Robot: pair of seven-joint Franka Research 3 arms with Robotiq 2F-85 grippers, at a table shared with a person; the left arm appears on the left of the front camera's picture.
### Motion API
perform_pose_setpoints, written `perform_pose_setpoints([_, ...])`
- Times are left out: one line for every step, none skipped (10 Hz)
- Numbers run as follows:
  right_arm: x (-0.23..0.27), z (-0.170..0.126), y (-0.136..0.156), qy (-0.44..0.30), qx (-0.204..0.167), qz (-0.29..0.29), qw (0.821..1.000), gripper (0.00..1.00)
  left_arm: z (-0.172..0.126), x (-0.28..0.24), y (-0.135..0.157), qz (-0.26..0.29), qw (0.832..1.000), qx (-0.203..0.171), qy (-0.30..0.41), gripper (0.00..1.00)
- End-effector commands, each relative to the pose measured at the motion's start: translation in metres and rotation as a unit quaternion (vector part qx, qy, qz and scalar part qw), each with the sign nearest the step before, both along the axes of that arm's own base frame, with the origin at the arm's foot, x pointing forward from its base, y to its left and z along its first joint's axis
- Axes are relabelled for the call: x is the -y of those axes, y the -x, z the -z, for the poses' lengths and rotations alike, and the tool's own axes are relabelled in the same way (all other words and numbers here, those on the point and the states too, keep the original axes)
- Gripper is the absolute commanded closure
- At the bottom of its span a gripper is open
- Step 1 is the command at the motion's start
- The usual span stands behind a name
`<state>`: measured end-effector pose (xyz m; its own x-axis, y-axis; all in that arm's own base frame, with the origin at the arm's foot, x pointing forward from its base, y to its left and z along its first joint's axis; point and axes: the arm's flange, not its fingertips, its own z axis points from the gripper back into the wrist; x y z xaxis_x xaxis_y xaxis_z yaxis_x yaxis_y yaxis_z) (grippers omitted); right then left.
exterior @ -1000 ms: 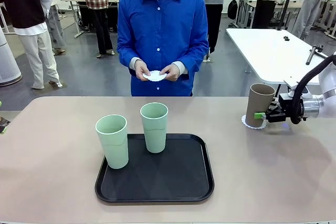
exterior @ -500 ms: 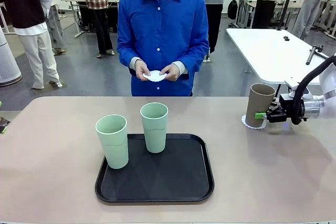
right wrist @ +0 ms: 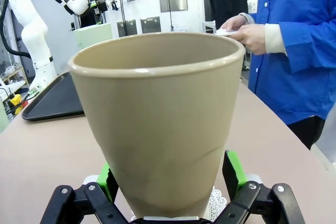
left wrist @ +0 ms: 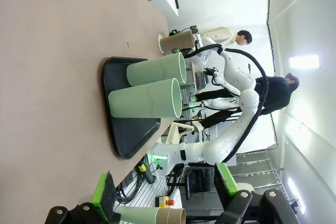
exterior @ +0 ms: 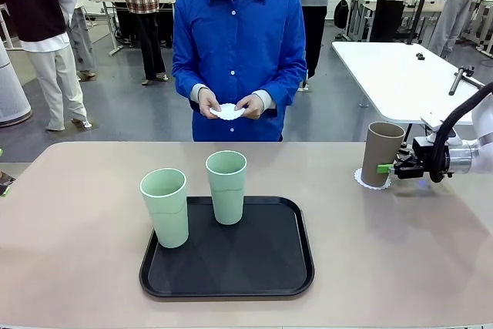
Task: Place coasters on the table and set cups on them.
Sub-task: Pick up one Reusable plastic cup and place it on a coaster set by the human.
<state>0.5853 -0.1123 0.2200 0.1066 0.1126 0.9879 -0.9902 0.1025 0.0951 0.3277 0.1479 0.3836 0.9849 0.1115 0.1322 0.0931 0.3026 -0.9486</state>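
Note:
A brown cup [exterior: 382, 153] stands upright on a lacy white coaster [exterior: 360, 180] at the right of the tan table [exterior: 77, 213]. My right gripper [exterior: 387, 168] is open, with a green pad on either side of the cup's base [right wrist: 157, 129]. Two mint green cups [exterior: 165, 207] [exterior: 226, 187] stand on the black tray [exterior: 262, 267]. The person across the table holds another coaster [exterior: 228, 112] in both hands. My left gripper [left wrist: 163, 187] is open and holds nothing, off to the table's left, looking sideways at the green cups [left wrist: 147, 104].
The black tray sits at the middle front of the table. A white table [exterior: 393, 75] stands behind at the right, and people stand farther back. Bare tabletop lies left of the tray and between the tray and the brown cup.
My right gripper has stayed where it was, around the brown cup. The cups, the tray and the person's hands have stayed put.

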Motion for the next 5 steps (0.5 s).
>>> perform_pose_setpoints([0.0043,0.0012,-0.0090,-0.006,-0.015,-0.012,1.000,0.00,-0.0010,-0.0009,0.0008,-0.002,1.000,0.005,0.005,0.00])
perform_pose_setpoints([0.0052,0.0031,-0.0101,-0.007,-0.017,-0.014,1.000,0.00,-0.0010,-0.0009,0.0008,-0.002,1.000,0.005,0.005,0.00])
perform_pose_setpoints([0.0055,0.0048,-0.0106,-0.008,-0.020,-0.017,1.000,0.00,-0.0010,-0.0009,0.0008,-0.002,1.000,0.005,0.005,0.00])
perform_pose_setpoints([0.0056,0.0059,-0.0102,-0.008,-0.025,-0.025,0.999,0.00,-0.0010,-0.0009,0.0008,-0.002,1.000,0.005,0.005,0.00])
perform_pose_setpoints([0.0061,0.0064,-0.0091,-0.007,-0.028,-0.035,0.999,0.00,-0.0010,-0.0009,0.0008,-0.002,1.000,0.005,0.005,0.00])
